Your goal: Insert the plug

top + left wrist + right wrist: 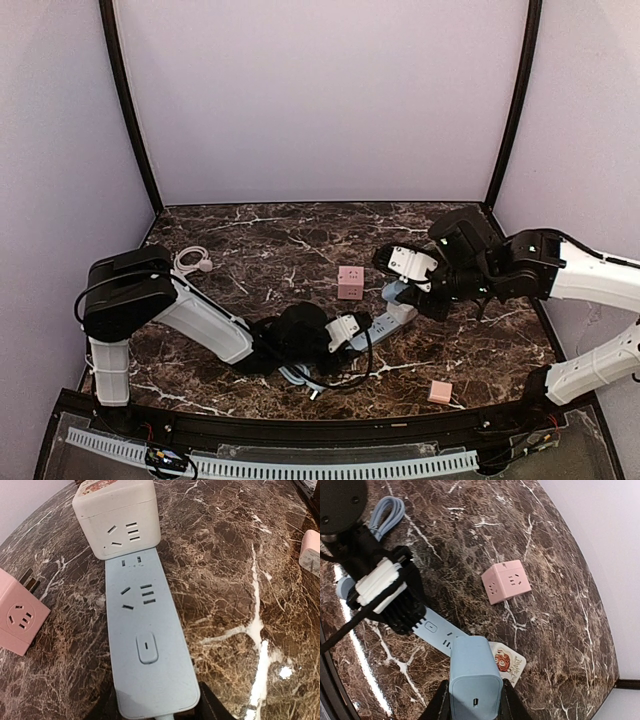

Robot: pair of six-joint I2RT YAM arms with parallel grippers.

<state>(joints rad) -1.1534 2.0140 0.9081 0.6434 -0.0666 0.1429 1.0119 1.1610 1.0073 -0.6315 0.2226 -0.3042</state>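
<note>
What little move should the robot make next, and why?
I'd guess the left hand should close firmly on the near end of the blue power strip, which lies between its fingers, to steady it. The right hand holds the blue plug over the strip's far end, and a free socket shows beside the white cube.

Bright, even; glare on tabletop point(235, 580)

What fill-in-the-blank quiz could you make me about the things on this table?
The long power strip is light ____.
The loose cube beside it is ____.
The coiled cable lying far from the strip is ____.
The block held in the right gripper is light ____.
Missing words: blue; pink; white; blue.
</note>
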